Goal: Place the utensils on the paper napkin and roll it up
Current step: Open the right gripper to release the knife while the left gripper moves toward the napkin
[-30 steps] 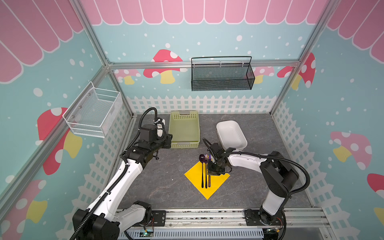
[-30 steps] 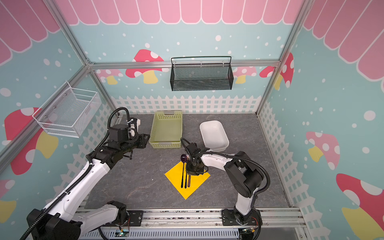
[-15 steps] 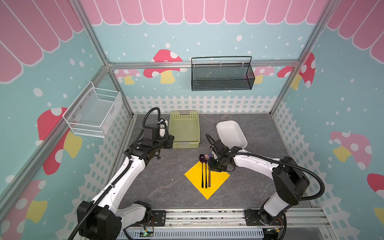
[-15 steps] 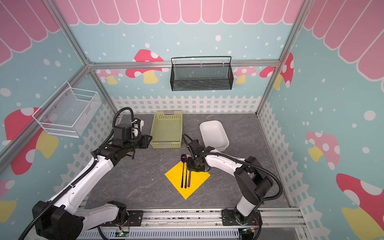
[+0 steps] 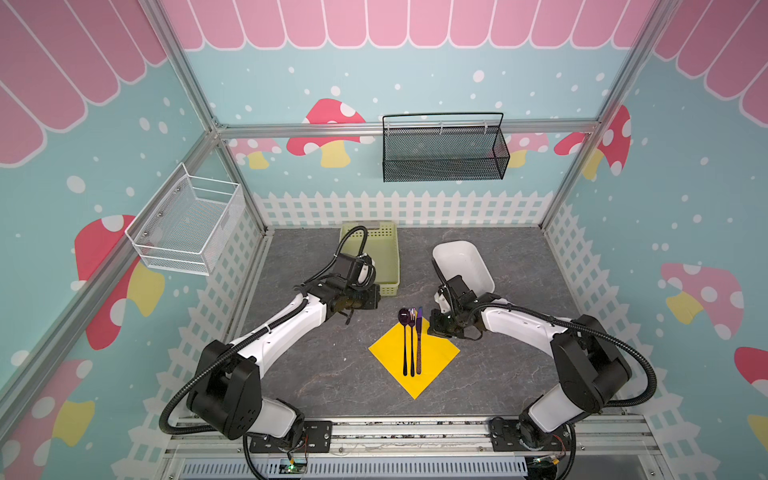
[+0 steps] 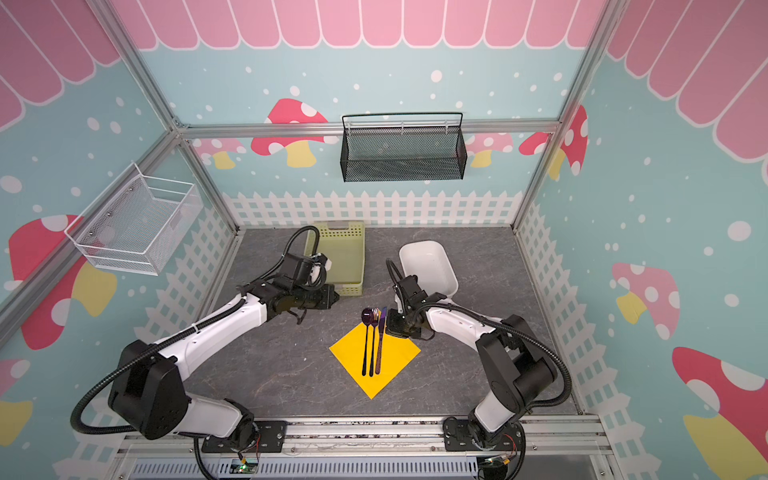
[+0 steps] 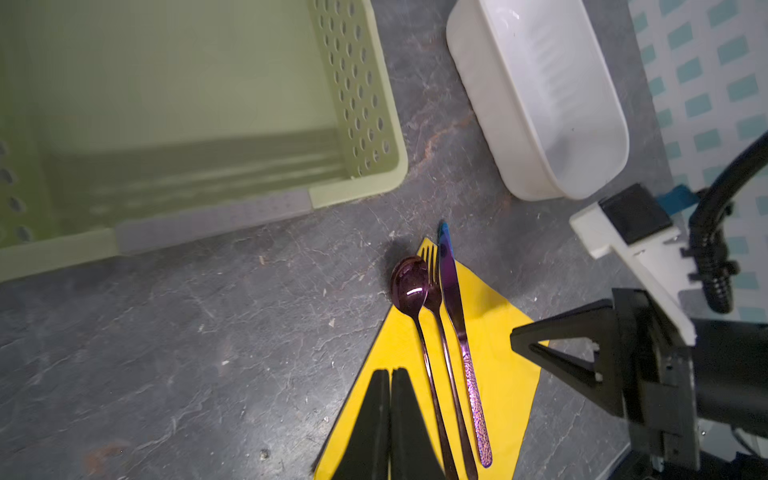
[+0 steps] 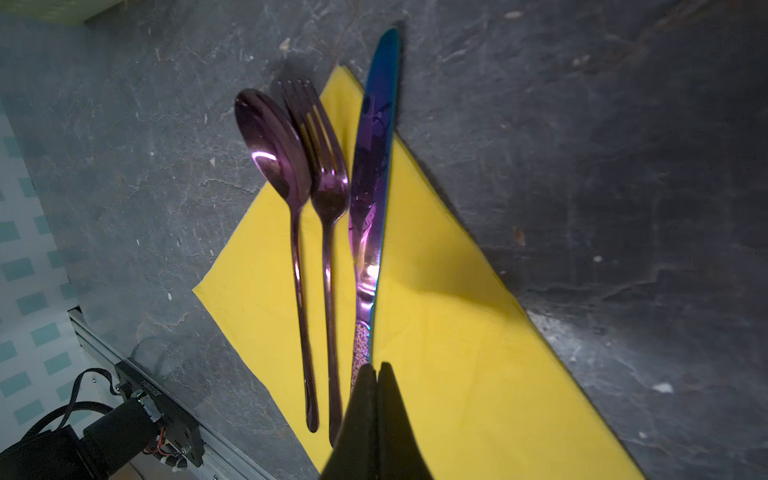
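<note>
In both top views the left arm stretches low, its left pincer (image 5: 369,300) clenched and empty at the green basket's (image 5: 384,257) near corner. The right arm folds inward, its right pincer (image 5: 437,328) clenched and empty just beside the yellow paper napkin (image 5: 436,361). Spoon (image 5: 404,318), fork (image 5: 411,314) and knife (image 5: 419,332) lie parallel on it, heads overhanging the table (image 5: 332,374). The left wrist view adds the white tub's (image 7: 486,112) ribbed inside; the right wrist view, the knife's speckled handle.

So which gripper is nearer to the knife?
Right. The right gripper hangs shut just beside the knife, over the napkin edge; the left gripper, also shut, is farther off, by the green basket.
</note>
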Motion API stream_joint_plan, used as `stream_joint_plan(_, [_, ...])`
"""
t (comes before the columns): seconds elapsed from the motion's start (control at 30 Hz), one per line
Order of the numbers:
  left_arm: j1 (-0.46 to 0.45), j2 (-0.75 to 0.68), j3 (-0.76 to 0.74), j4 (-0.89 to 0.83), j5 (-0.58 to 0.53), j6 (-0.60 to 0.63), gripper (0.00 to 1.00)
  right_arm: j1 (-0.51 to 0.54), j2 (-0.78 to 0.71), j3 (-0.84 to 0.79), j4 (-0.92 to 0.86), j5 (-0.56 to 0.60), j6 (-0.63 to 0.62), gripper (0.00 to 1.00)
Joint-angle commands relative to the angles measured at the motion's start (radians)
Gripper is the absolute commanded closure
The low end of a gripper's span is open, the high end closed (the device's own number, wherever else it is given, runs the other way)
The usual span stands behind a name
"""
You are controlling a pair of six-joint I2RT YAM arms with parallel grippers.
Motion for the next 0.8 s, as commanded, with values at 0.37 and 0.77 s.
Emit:
stream_joint_plan(0.37, [-0.137,0.231,-0.058,0.108,0.052,-0.205,1.0,-0.034,0.049,-0.107,0.212,-0.205,-0.037,0.99])
stream_joint_plan(0.77, [-0.15,0.318,-0.039,0.114,0.084,-0.208,1.0,-0.034,0.103,-0.117,0.246,-0.229,-0.037,0.99])
